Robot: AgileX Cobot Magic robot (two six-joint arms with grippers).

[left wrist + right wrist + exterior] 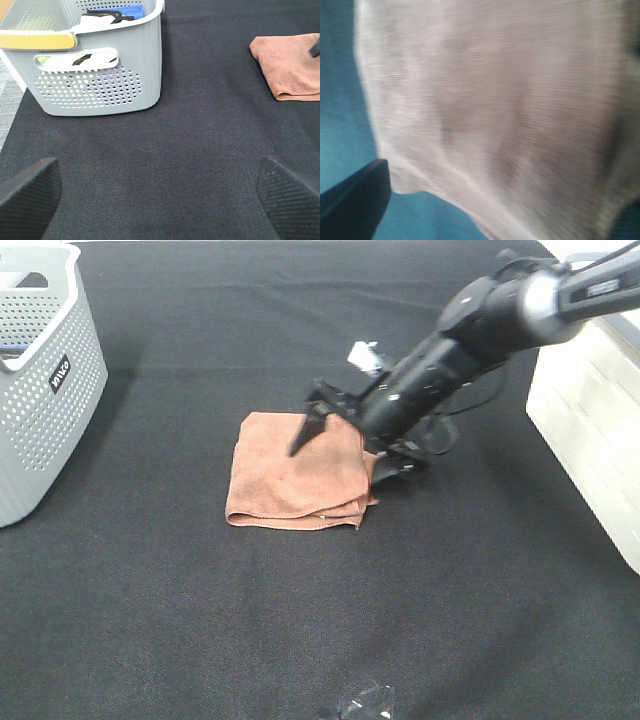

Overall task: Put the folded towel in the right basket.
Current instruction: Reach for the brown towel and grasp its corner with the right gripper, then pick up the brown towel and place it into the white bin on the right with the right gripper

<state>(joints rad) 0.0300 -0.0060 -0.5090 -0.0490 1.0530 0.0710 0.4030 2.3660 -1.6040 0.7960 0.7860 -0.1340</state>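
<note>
Folded towel point(280, 480) — right hand point(340, 464) spread astride its edge.

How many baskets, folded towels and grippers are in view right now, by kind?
Baskets: 2, the grey basket and the white basket
Towels: 1, the folded brown towel
Grippers: 2, the left gripper and the right gripper
Total: 5

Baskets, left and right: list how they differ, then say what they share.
The left basket is grey with small round holes; the right basket is white with a block-patterned wall. The left basket holds items; the right basket's inside is out of view. Both stand at opposite sides of the black table.
</note>
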